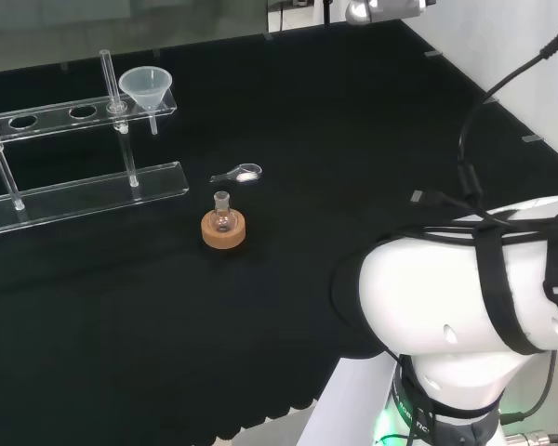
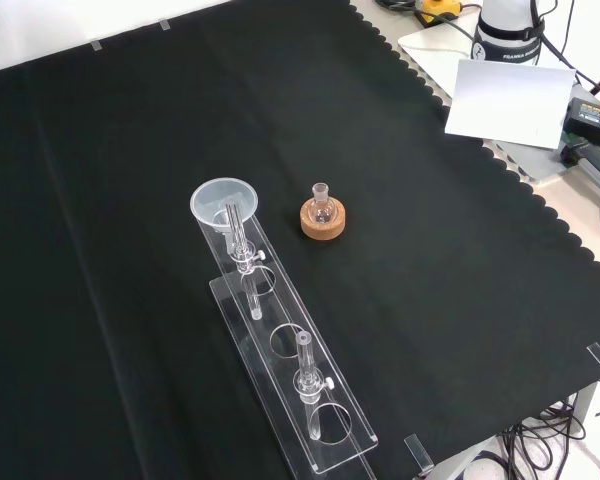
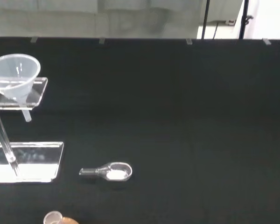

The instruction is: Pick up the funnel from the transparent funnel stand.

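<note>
In your head view, the transparent funnel stand point(image 1: 84, 190) sits at the left of the black tabletop point(image 1: 353, 167), and the funnel point(image 1: 146, 88) rests upright in the end hole of its upper bar, stem hanging through. To its right you see a small clear spoon-shaped piece point(image 1: 239, 173) lying flat, with a little round flask point(image 1: 223, 216) on a cork ring point(image 1: 223, 232) just in front of it. You cannot tell how the robot hand's fingers stand.

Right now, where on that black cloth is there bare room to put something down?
In the front view, the cloth left of the transparent funnel stand is bare, and so is the stretch right of the small flask on its cork ring. It is crowded between the funnel and the flask, where a small clear spoon lies.
</note>
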